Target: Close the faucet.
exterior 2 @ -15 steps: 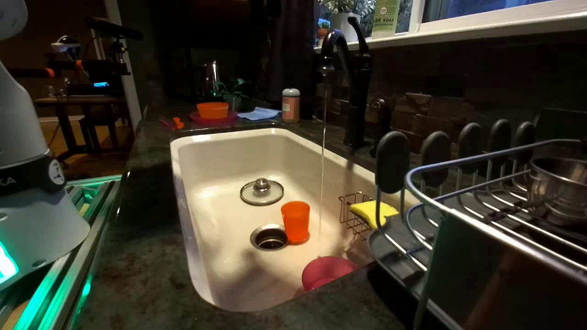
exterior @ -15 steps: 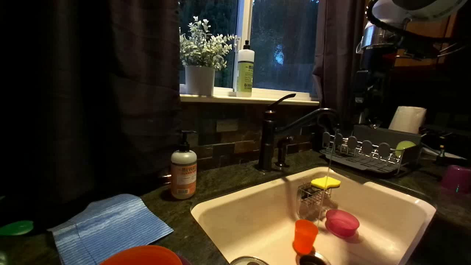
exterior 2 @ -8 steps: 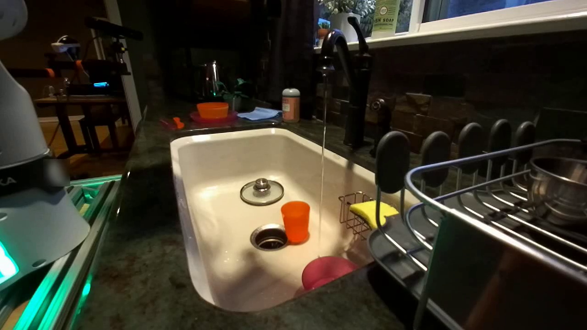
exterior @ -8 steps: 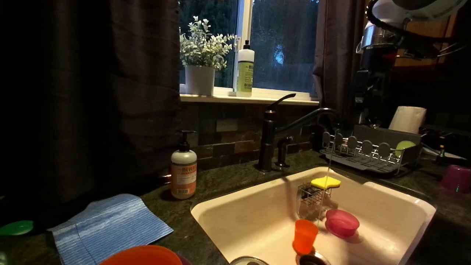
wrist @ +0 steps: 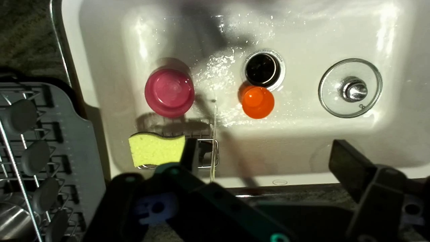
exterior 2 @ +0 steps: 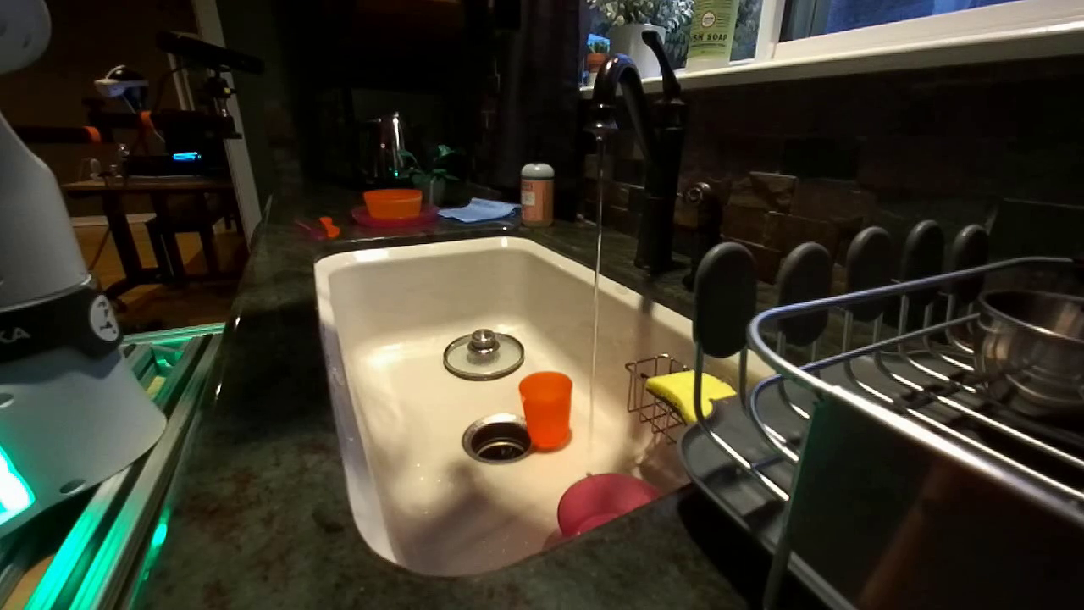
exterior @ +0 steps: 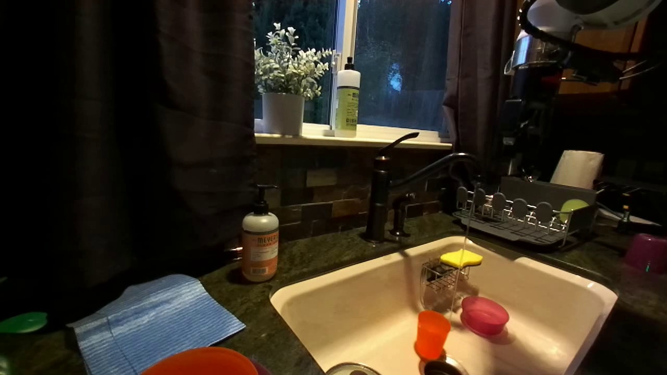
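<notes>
Plainly running: your faucet [exterior: 379, 200] stands at 11 o'clock of the sink [exterior: 359, 291] in an exterior view, thin lever [exterior: 400, 141] slanting up toward 2 o'clock. Expect rigid, fixed metal that won't crush, perhaps slick if wet; you'd likely do best to press the lever near its free end rather than grab the spout [exterior: 427, 170]. Wrist view: your gripper [wrist: 265, 154] hangs over the sink's 6 o'clock side, fingers [wrist: 351, 168] wide apart, nothing held, no contact showing.

My pale grey arm [exterior 2: 30, 220] has a black band [exterior 2: 52, 326] lettered "KA" and a looping dark cable [exterior: 560, 50]; my gripper [wrist: 267, 154] is mostly black.
</notes>
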`<state>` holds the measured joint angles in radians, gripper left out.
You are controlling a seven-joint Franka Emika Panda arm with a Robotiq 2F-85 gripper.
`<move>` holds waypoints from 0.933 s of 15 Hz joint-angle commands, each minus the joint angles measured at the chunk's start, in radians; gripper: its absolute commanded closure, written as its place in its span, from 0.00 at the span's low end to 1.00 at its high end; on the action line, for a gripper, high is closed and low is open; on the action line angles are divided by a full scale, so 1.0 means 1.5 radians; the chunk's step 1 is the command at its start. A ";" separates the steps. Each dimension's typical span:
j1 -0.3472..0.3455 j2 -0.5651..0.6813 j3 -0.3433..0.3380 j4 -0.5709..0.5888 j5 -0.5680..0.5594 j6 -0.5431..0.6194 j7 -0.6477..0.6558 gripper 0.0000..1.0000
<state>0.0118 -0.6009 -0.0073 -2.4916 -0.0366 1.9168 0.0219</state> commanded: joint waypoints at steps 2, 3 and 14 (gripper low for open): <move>-0.019 -0.042 0.008 -0.020 -0.056 0.028 -0.013 0.00; -0.019 -0.049 0.003 -0.022 -0.066 0.038 -0.021 0.00; -0.011 -0.061 -0.052 -0.037 -0.093 0.178 -0.168 0.00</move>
<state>-0.0154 -0.6692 -0.0611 -2.5129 -0.1791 2.1425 -0.1797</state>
